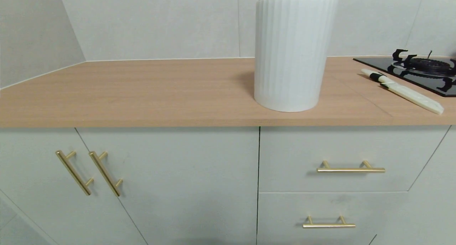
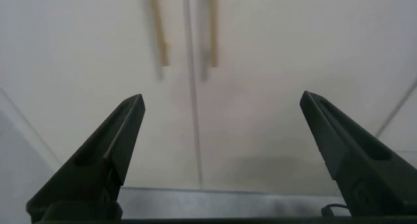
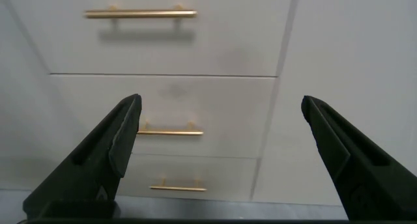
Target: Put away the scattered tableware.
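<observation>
A tall white ribbed container [image 1: 290, 52] stands on the wooden countertop [image 1: 142, 92], right of centre. A white-bladed knife with a black band [image 1: 402, 90] lies on the counter at the far right, beside the stove. My left gripper [image 2: 221, 107] is open, low in front of the cupboard doors with two gold handles [image 2: 186, 28]. My right gripper [image 3: 221, 107] is open too, facing the drawer fronts with a gold handle [image 3: 140, 14]. Neither holds anything.
A black gas stove [image 1: 424, 68] sits at the counter's far right. Below the counter are cupboard doors with gold handles [image 1: 89, 172] at left and drawers with gold handles [image 1: 351, 168] at right. Tiled walls close the back and left.
</observation>
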`<state>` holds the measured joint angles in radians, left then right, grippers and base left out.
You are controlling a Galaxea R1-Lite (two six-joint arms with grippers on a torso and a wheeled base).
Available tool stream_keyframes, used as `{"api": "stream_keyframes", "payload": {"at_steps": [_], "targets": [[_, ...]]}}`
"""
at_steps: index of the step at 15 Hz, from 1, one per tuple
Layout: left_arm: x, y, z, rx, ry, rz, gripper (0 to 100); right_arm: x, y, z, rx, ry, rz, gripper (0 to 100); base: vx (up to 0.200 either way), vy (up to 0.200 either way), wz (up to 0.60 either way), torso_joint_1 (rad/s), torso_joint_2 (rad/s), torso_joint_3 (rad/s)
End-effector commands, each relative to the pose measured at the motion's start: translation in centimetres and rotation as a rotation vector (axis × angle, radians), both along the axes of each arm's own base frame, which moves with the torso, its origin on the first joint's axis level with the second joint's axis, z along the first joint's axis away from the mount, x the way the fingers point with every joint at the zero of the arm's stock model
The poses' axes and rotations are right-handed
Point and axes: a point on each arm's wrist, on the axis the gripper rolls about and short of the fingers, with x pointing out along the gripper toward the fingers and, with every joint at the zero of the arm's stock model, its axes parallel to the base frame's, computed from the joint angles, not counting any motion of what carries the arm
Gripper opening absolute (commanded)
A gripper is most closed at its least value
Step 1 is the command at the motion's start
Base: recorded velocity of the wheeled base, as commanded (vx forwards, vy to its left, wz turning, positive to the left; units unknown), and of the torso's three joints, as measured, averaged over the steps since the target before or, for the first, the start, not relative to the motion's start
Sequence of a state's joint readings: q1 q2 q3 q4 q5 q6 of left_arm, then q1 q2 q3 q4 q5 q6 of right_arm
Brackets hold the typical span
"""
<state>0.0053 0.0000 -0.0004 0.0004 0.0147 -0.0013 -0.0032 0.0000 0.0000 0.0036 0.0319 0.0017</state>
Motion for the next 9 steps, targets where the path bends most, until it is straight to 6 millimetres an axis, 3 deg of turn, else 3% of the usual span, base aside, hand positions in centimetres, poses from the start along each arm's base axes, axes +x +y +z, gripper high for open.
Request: {"api": "stream_keyframes", "payload": {"at_steps": [1,2,9], "targets": [[0.00,0.00,0.04,0.000,0.000,0.001,100,0.01,0.00,0.01,0.000,0.001,0.000,100,0.000,-0.200,0.00,-0.002,0.00,0.002],[0.01,0.00,0.01,0.000,0.000,0.001,100,0.01,0.00,0.01,0.000,0.001,0.000,100,0.000,-0.200,0.00,0.007,0.00,0.002],[0.01,0.00,0.01,0.000,0.000,0.001,100,0.00,0.00,0.01,0.000,-0.001,0.000,100,0.000,0.000,0.00,0.000,0.00,0.000]]}}
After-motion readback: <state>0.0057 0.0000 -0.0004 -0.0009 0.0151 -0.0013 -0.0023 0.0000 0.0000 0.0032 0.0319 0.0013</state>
